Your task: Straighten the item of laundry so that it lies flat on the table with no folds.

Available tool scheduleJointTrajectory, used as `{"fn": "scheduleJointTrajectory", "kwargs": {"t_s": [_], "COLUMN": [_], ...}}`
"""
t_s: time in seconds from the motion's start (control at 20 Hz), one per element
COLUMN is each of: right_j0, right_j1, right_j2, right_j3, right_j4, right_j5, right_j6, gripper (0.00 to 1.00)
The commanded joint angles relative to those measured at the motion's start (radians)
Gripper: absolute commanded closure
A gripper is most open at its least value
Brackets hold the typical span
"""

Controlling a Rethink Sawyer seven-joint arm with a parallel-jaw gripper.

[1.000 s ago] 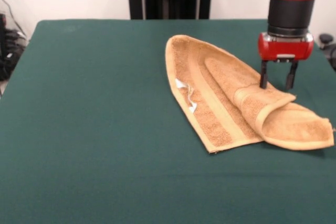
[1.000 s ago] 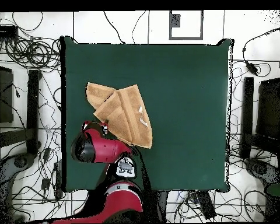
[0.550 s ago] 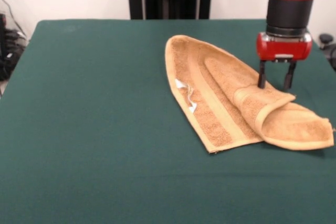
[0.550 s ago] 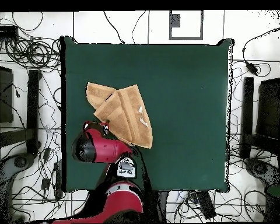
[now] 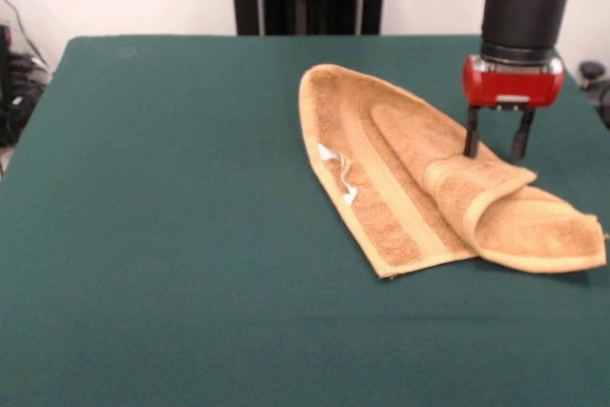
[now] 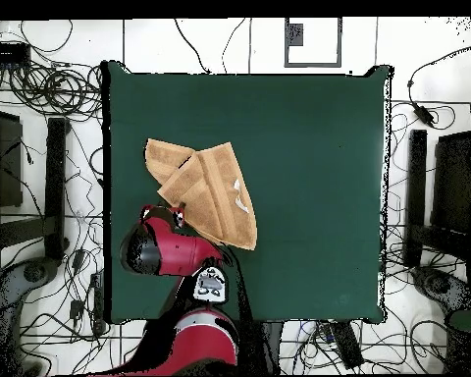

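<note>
A dark green surface [image 5: 172,235] fills the front view, with a white wall behind it. The tan towel [image 5: 400,169] lies on its right part, folded over itself, 1 flap doubled back toward the right edge and a small white tag [image 5: 335,171] showing near its left hem. The red and black arm's hand [image 5: 496,148] hangs just above the towel's far fold, its 2 dark fingers [image 5: 471,136] apart and gripping nothing. From overhead, the towel [image 6: 205,191] sits near the surface's left edge.
</note>
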Motion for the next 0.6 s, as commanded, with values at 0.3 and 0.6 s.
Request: {"fn": "scheduleJointTrajectory", "kwargs": {"t_s": [0.3,0.6], "right_j0": [-0.047,-0.071], "right_j1": [-0.044,-0.061], "right_j2": [0.041,0.049], "right_j3": [0.096,0.113], "right_j4": [-0.022,-0.047], "right_j5": [0.117,0.132], "right_j6": [0.166,0.147], "gripper": [0.00,0.00]}}
